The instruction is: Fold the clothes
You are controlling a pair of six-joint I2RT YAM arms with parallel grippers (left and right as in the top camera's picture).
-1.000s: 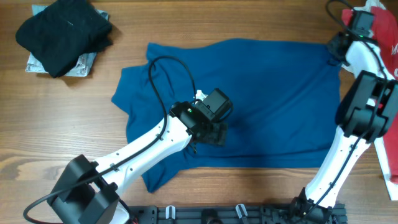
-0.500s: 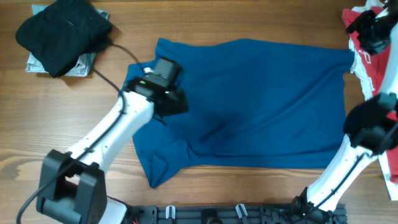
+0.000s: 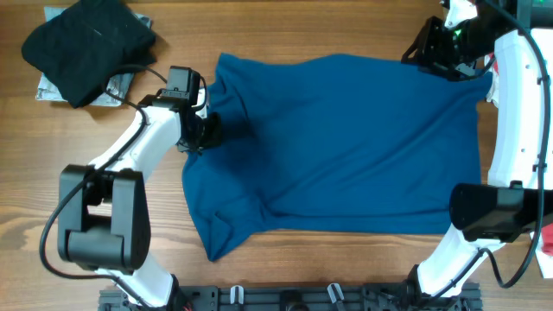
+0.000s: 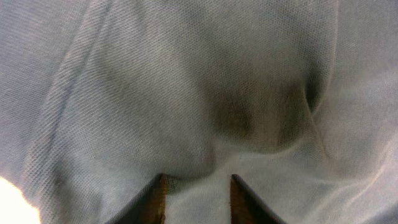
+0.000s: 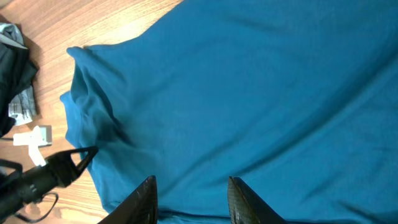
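The clothes, a royal-blue shirt (image 3: pixel 346 147), lie spread across the table with a rumpled left side and a bunched lower-left corner. My left gripper (image 3: pixel 206 131) is down on the shirt's upper-left edge. In the left wrist view the cloth (image 4: pixel 199 93) fills the picture, and my left gripper (image 4: pixel 199 199) has drawn in on a puckered fold. My right gripper (image 3: pixel 432 59) hovers over the shirt's far right corner. In the right wrist view it (image 5: pixel 193 199) stands open above the blue cloth (image 5: pixel 249 93), holding nothing.
A black garment (image 3: pixel 86 47) is heaped at the far left corner on a grey patterned piece (image 3: pixel 117 86). A red-and-white garment (image 3: pixel 546 86) shows at the right edge behind my right arm. Bare wood runs along the front and left of the shirt.
My left gripper moved from the shirt's middle to its upper-left edge and narrowed on the cloth. My right gripper let go of the far right corner, opened and swung back over it.
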